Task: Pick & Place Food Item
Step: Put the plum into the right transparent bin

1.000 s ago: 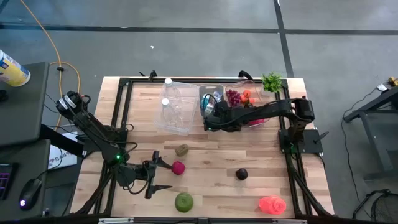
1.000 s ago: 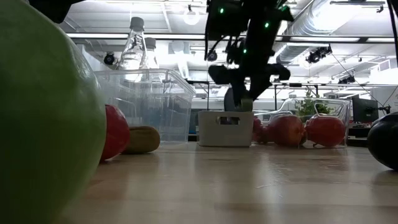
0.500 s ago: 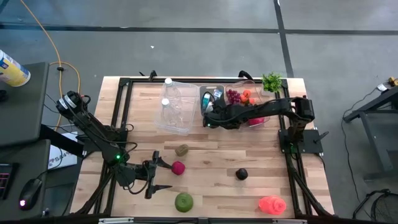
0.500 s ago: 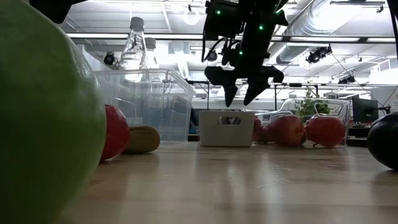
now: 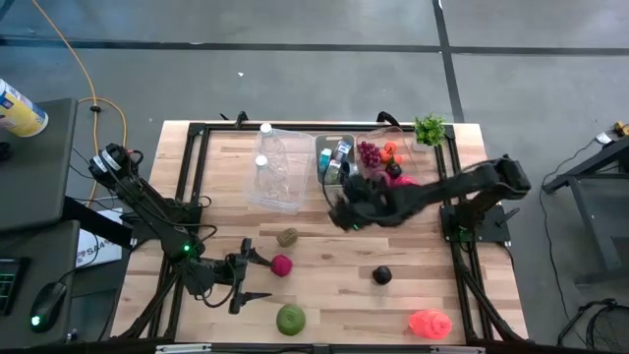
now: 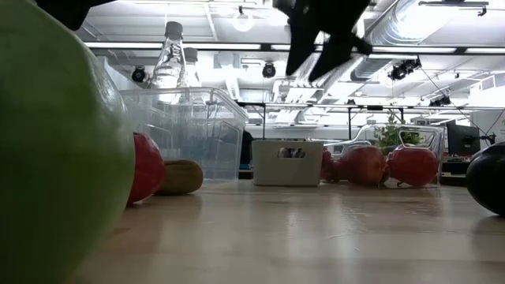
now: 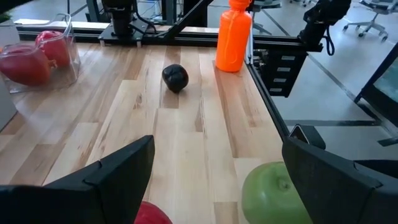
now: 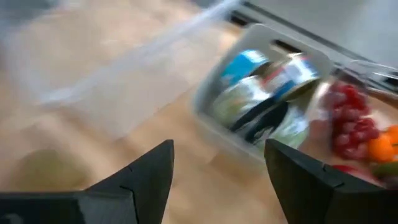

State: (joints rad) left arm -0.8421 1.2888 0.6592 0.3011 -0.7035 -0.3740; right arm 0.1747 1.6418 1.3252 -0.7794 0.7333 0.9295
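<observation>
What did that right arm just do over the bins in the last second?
The right gripper opened above the grey bin, apparently dropping something in, then lifted and pulled back over the table, empty. The left gripper stayed open beside the red fruit; the loose food did not move.

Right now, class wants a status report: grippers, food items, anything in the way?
Right gripper open, empty, above the table near the grey bin. Left gripper open, waiting by the red fruit. Kiwi, green apple loose. Nothing blocking.
</observation>
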